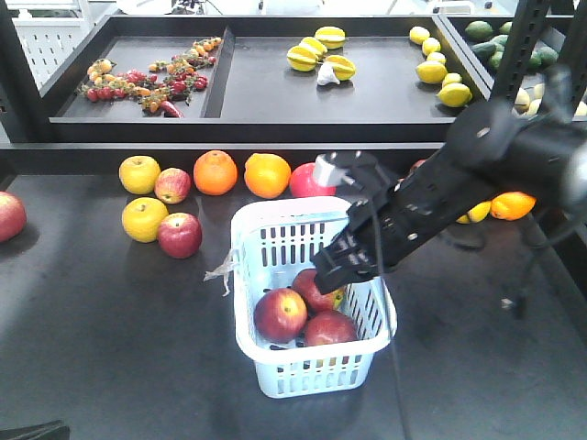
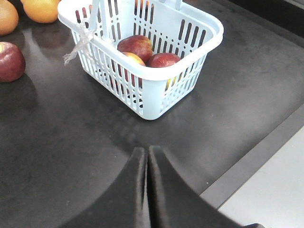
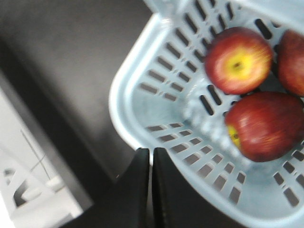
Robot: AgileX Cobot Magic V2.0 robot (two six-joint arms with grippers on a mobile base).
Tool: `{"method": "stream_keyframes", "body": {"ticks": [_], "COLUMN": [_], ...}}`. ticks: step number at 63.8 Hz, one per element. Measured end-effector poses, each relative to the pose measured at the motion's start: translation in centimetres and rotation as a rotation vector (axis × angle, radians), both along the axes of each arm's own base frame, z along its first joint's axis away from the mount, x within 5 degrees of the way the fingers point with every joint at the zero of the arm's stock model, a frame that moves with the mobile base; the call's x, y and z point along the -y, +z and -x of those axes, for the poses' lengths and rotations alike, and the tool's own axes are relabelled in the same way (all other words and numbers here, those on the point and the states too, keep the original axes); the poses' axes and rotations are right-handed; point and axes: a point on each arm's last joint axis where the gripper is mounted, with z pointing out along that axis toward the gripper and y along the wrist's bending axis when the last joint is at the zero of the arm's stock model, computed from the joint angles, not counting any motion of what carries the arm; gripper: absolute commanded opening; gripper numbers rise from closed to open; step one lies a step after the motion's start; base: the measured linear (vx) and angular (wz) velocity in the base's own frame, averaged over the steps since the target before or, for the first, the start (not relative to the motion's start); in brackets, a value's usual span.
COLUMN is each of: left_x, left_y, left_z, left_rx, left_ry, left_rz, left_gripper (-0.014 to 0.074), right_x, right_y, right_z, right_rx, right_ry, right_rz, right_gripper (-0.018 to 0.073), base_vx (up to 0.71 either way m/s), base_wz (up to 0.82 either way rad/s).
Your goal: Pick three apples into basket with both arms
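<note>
Tabletop [image 1: 110,348] carries the basket [image 1: 252,220] mid-scene, three apples [image 1: 280,314] already inside at its near end. My right arm [image 1: 431,197] hangs over the basket, jaws closed, empty, apples just below. Left jaws also closed, empty, nearer than the basket.

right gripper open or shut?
Shut: in the right wrist view the right gripper has its jaws pressed together, empty, above the basket rim.
</note>
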Motion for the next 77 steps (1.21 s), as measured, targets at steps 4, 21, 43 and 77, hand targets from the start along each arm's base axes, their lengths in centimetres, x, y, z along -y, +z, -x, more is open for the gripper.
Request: {"method": "stream_keyframes", "body": {"ticks": [4,21,43,77], "left_x": [0.0,0.0,0.0,0.0], "left_y": [0.0,0.0,0.0,0.1], "left_z": [0.0,0.0,0.0,-0.1], "left_rx": [0.001,0.001,0.001,0.010], "left_ry": [0.000,0.000,0.000,0.001], "left_rz": [0.001,0.001,0.001,0.008], "left_gripper": [-0.0006,-0.0006,-0.0006,-0.0006], "right_x": [0.3,2.8,8.8,14.6], "right_y": [1.6,10.7,11.4,0.1], "right_z": [1.0,7.8,20.4,27.0], "right_rx": [0.022,0.276,0.657,0.821], "right_ry": [0.036,0.099,-0.036,-0.457], "right_rz": [-0.008,-0.045,-0.026,0.084], "right_gripper": [-0.0007,-0.0004,-0.0004,-0.0004], "base_vx": [0.00,0.00,0.00,0.00], "base_wz": [0.00,0.00,0.00,0.00]}}
